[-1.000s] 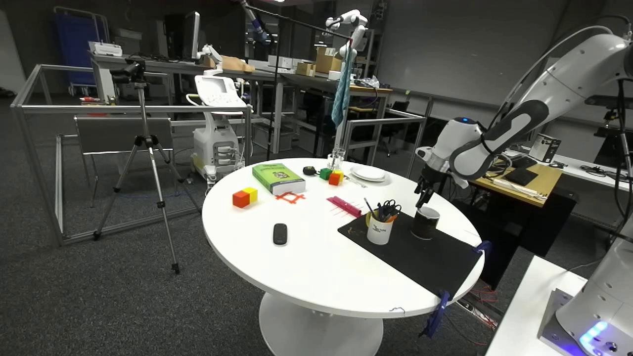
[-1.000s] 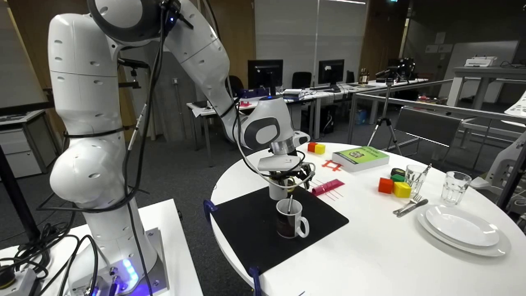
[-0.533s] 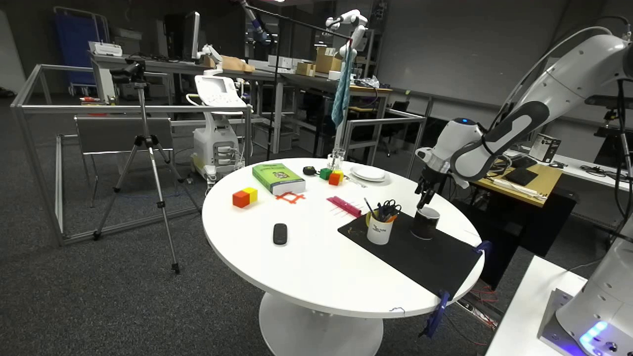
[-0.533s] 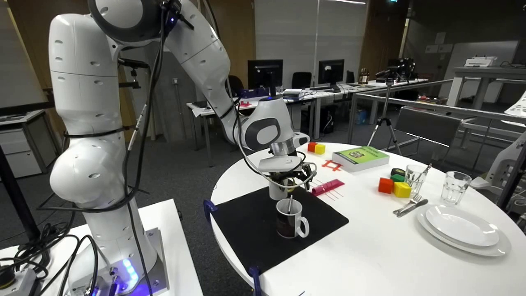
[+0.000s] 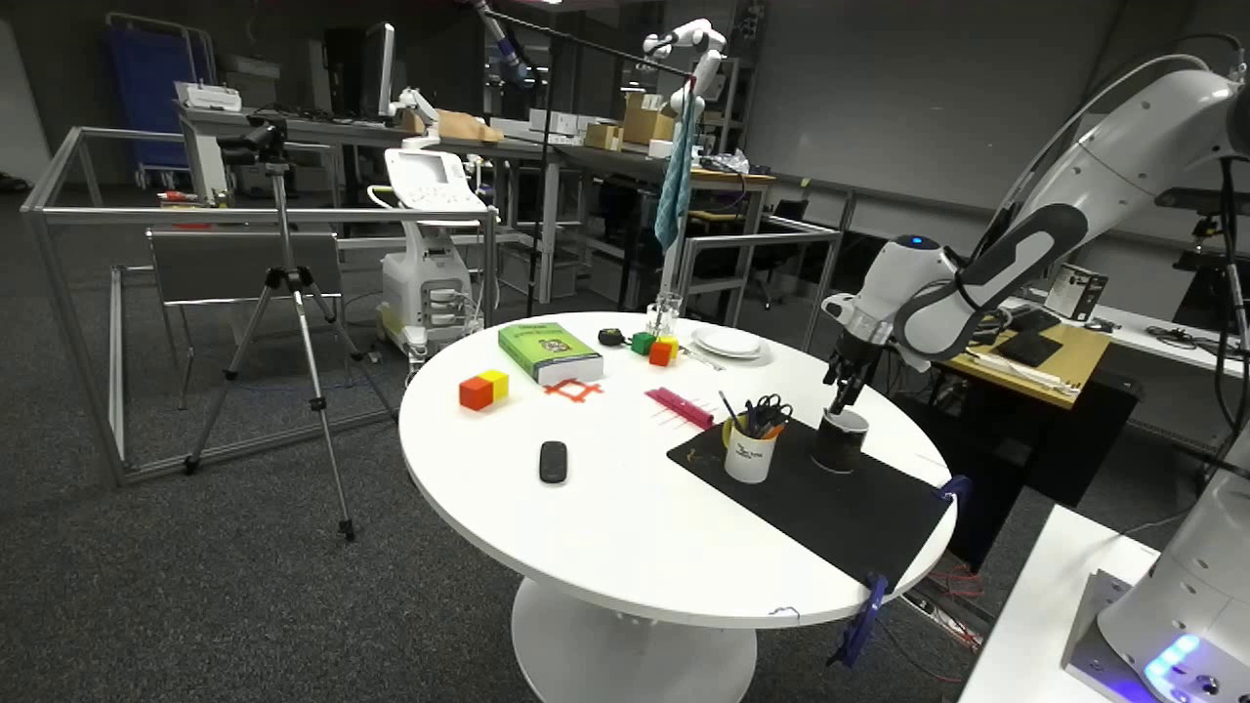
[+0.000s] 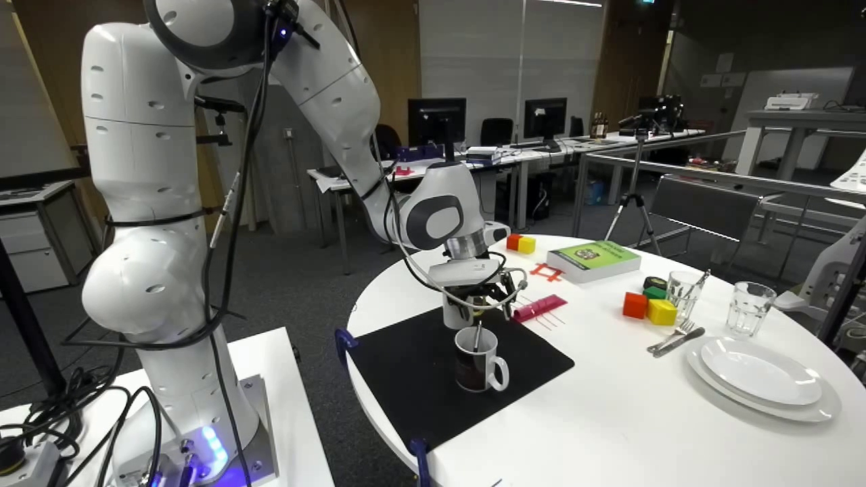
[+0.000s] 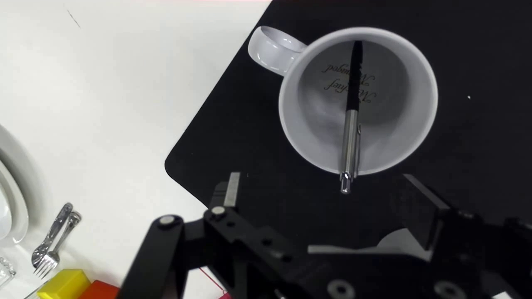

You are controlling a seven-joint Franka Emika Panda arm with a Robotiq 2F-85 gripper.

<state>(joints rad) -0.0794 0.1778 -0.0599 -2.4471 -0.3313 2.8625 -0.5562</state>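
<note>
A dark mug [image 7: 357, 166] with a white inside stands upright on the black mat [image 7: 232, 124], its handle toward the upper left in the wrist view. A black and silver pen [image 7: 351, 124] leans in it, its silver end sticking out over the rim. My gripper [image 7: 328, 193] is open, with one finger pad [image 7: 232, 189] well to each side of that pen end and nothing held. In an exterior view the gripper [image 5: 842, 398] hangs just above the dark mug [image 5: 838, 444]. A white mug [image 5: 749, 461] with scissors and pens stands close by, partly behind the gripper in an exterior view.
Blue clamps [image 5: 864, 620] grip the mat at the table edge. A pink piece [image 6: 539, 308], a green book [image 6: 592, 260], coloured blocks [image 6: 636, 306], glasses [image 6: 749, 308], cutlery [image 6: 676, 338] and plates [image 6: 761, 372] lie farther out. A black remote-like object [image 5: 553, 462] also lies on the table.
My gripper has shifted and tilted slightly at the mug. It stays open. The mugs and the pen have not visibly moved.
</note>
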